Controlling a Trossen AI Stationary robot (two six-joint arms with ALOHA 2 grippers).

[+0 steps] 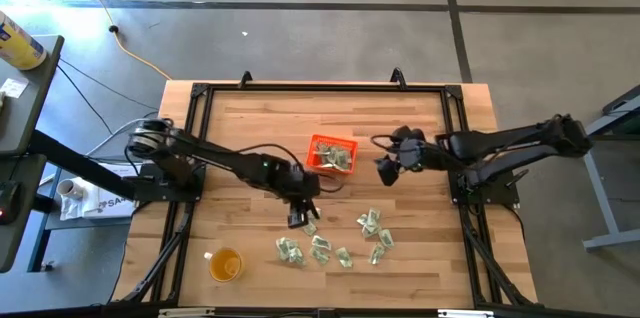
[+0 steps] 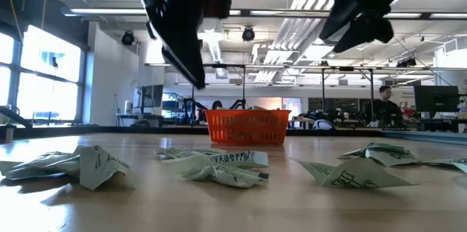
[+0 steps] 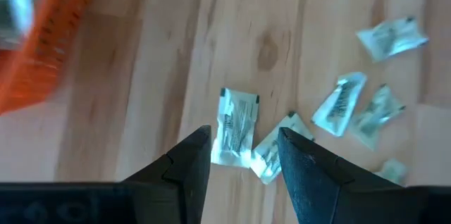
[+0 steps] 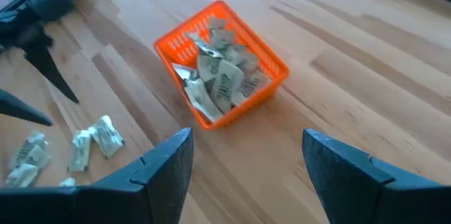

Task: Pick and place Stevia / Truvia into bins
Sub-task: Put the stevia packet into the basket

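The orange bin (image 1: 330,153) stands mid-table with several Stevia sachets (image 4: 220,69) lying inside it. More pale green and white sachets (image 1: 372,224) lie flat and scattered on the wood nearer the front edge. My left gripper (image 3: 243,150) hangs open just above one loose sachet (image 3: 236,124), in front of the bin and clear of the table (image 2: 186,57). My right gripper (image 4: 246,143) is open and empty, raised to the right of the bin (image 1: 385,170).
A round translucent yellow cup (image 1: 226,264) stands near the front left corner. A black frame (image 1: 205,93) runs around the wooden table top. Bare wood lies behind the bin and along the left side.
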